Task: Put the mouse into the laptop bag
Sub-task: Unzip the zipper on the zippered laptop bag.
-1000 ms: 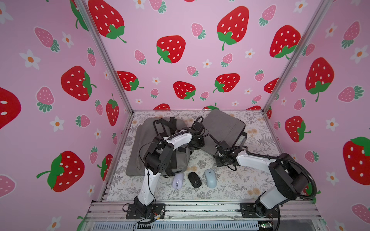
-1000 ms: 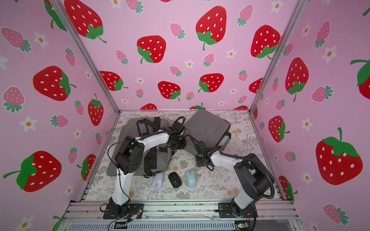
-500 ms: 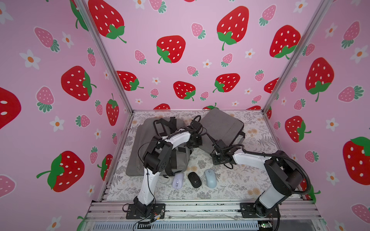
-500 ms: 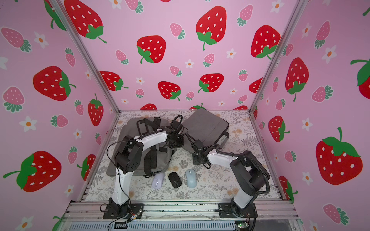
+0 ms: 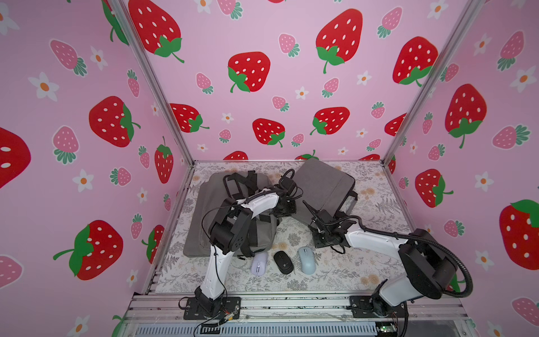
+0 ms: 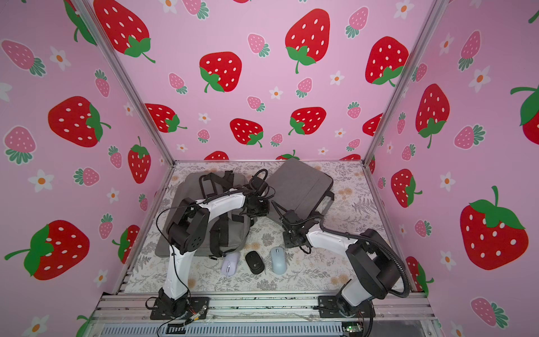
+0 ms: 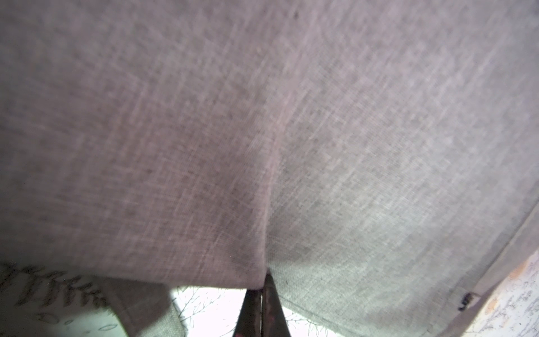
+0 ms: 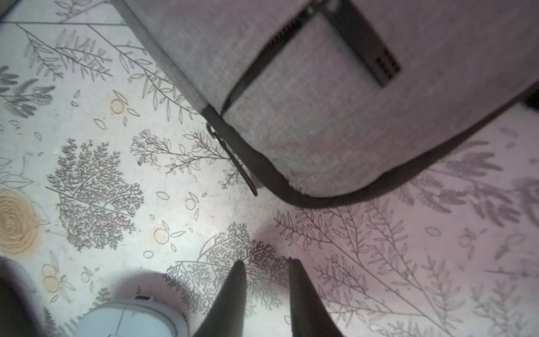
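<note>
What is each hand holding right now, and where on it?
Left hand pinches the laptop bag by its fabric edge. Right hand holds nothing, jaws apart.

The table wears a pale floral-printed cover (image 5: 364, 262) that reaches the pink walls on the left, right and far sides. At far left a flat grey pad (image 5: 198, 233) lies on it with a grey black-strapped backpack (image 5: 264, 233) on top, and just right of them, at far centre, sits a grey laptop bag (image 5: 323, 183) turned at an angle. Near the front edge three mice lie in a close row, apart from the bags: a lilac mouse (image 5: 259, 264), a black mouse (image 5: 283, 262) and a pale blue mouse (image 5: 306, 260).
</note>
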Robot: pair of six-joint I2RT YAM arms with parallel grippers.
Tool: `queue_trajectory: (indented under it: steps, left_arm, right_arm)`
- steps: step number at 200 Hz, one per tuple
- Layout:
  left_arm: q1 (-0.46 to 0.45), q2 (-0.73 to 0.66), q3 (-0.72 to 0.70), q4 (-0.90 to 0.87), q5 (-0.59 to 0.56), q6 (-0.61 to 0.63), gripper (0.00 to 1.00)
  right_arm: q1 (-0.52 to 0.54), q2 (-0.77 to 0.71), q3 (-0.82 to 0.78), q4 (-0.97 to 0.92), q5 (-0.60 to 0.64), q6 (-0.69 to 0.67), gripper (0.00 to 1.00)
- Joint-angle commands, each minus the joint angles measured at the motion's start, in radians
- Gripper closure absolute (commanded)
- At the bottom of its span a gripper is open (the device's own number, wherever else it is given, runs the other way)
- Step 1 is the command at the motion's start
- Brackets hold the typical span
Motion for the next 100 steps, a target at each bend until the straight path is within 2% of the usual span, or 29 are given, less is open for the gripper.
queue_trajectory:
  steps: [1,48,100]
  left_arm:
    - [-0.016,0.044,-0.016,-0.077,0.019,-0.003,1.0]
    - [-0.016,0.041,-0.025,-0.071,0.018,-0.005,1.0]
    - [-0.016,0.047,-0.019,-0.074,0.023,-0.003,1.0]
  right_arm:
    - [0.004,0.046,0.081,-0.026,0.045,-0.063,0.73]
    - [-0.013,0.159,0.159,-0.002,0.026,-0.108,0.75]
    - [-0.039,0.226,0.162,0.039,-0.005,-0.097,0.8]
